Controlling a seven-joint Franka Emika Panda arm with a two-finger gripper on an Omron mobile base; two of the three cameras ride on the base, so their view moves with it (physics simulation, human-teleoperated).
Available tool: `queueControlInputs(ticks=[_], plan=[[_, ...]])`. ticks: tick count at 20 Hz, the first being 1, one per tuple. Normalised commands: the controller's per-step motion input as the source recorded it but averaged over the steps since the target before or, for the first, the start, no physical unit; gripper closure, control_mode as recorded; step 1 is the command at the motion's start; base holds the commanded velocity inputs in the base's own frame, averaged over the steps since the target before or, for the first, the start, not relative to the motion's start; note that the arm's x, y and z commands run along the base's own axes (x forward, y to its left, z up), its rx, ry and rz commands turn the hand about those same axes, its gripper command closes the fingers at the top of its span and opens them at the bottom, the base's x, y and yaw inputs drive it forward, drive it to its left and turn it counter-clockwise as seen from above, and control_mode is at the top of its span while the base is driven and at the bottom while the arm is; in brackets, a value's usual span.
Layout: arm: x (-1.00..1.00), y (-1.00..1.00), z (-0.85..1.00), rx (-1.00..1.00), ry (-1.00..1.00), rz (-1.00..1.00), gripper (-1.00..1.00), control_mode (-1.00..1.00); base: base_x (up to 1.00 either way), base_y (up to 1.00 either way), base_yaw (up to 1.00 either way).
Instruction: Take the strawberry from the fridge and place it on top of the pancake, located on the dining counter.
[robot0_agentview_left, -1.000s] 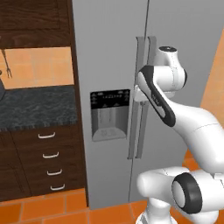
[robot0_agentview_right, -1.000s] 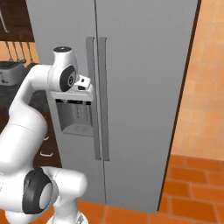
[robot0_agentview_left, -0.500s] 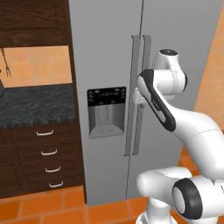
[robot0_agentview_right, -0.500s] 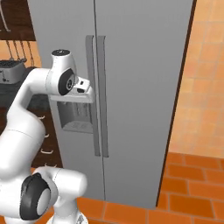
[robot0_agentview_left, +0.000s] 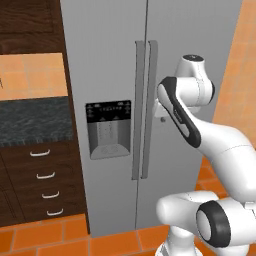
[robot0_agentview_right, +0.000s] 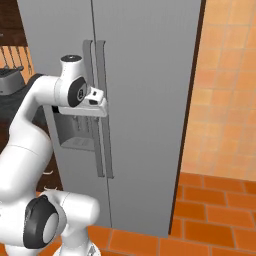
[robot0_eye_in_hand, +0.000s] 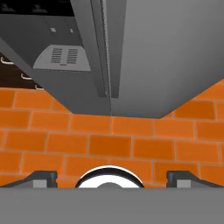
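The two-finger gripper (robot0_eye_in_hand: 111, 178), jaws spread wide and empty, hangs before the closed grey stainless-steel fridge (robot0_agentview_left: 110, 60), near its long vertical handles (robot0_agentview_left: 144, 110), above orange brick floor (robot0_eye_in_hand: 109, 140).

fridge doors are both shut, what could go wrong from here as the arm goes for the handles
1. The two handles stand side by side at the seam, so the open gripper could close on the wrong one, or on both.
2. The hand view looks down the fridge at the floor, so the fingers may not be lined up with a handle yet.
3. The arm's elbow sits near the door and might block its swing.
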Motion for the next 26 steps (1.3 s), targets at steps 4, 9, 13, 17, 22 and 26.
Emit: queueControlInputs(ticks=[4, 9, 13, 17, 22, 26], plan=[[0.06, 0.00, 0.00, 0.00, 0.00, 0.00, -1.00, -1.00, 0.00, 0.00, 0.00], [0.79, 0.00, -0.02, -0.06, -0.18, -0.02, -1.00, -1.00, 0.00, 0.00, 0.00], [0.49, 0.04, -0.03, 0.00, -0.27, 0.00, -1.00, -1.00, 0.00, 0.00, 0.00], [0.52, 0.07, 0.00, 0.05, -0.02, 0.01, -1.00, -1.00, 0.00, 0.00, 0.00], [0.29, 0.03, -0.08, 0.03, -0.15, 0.07, -1.00, -1.00, 0.00, 0.00, 0.00], [0.05, 0.01, -0.07, 0.00, -0.24, 0.07, -1.00, -1.00, 0.00, 0.00, 0.00]])
